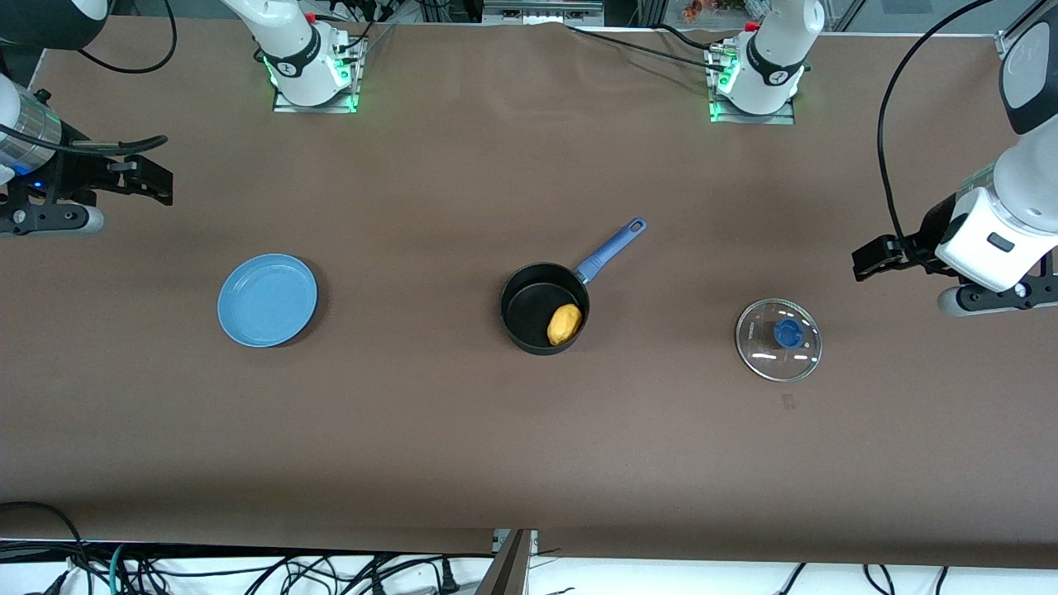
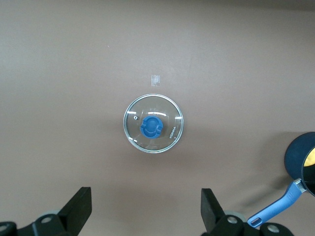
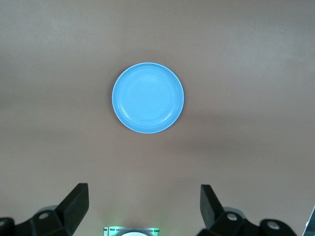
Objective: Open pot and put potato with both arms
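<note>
The black pot [image 1: 527, 307] with a long blue handle [image 1: 612, 246] stands uncovered at the middle of the table. The yellow-orange potato [image 1: 564, 324] lies inside it. The pot's glass lid [image 1: 779, 339] with a blue knob lies flat on the table toward the left arm's end. My left gripper [image 1: 874, 258] is open and empty, raised over the table at that end; its wrist view shows the lid [image 2: 153, 124] and the pot's edge [image 2: 301, 160]. My right gripper [image 1: 153, 178] is open and empty, raised at the right arm's end.
A light-blue plate [image 1: 267, 299] lies empty toward the right arm's end and shows in the right wrist view [image 3: 147, 97]. A small tape mark [image 1: 788, 402] is beside the lid, nearer the front camera. Both arm bases [image 1: 310, 78] stand along the table's edge.
</note>
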You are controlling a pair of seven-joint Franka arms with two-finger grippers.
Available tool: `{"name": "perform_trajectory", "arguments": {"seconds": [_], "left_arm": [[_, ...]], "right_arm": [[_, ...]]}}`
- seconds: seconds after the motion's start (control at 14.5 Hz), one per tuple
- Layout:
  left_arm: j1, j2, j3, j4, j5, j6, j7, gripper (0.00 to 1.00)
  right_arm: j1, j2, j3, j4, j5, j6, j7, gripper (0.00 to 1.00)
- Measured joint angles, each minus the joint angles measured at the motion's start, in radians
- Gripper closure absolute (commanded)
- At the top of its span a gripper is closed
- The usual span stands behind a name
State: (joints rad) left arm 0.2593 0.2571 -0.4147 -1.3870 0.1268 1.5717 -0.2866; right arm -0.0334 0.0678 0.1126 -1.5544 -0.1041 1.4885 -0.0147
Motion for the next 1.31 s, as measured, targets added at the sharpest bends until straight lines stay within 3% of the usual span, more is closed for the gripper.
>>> {"name": "perform_trajectory", "arguments": {"seconds": [0.83,0.96,1.17,1.31], "left_arm": [[-0.006,0.002,0.01,0.0,-0.048,0.0,0.0,0.0],[-0.076,-0.001,0.083,0.002,-0.05,0.0,0.0,0.0],[-0.244,-0.014,0.274,0.007,-0.107,0.0,0.001,0.0],[-0.286,-0.034,0.326,0.006,-0.13,0.0,0.026,0.0]], "right_arm": [[0.0,0.001,0.0,0.0,0.003,0.009,-0.001,0.0],[0.0,0.001,0.0,0.0,0.004,0.011,-0.001,0.0],[0.0,0.002,0.003,0.0,0.005,0.013,-0.001,0.0],[0.001,0.002,0.004,0.0,0.006,0.014,-0.001,0.0]]}}
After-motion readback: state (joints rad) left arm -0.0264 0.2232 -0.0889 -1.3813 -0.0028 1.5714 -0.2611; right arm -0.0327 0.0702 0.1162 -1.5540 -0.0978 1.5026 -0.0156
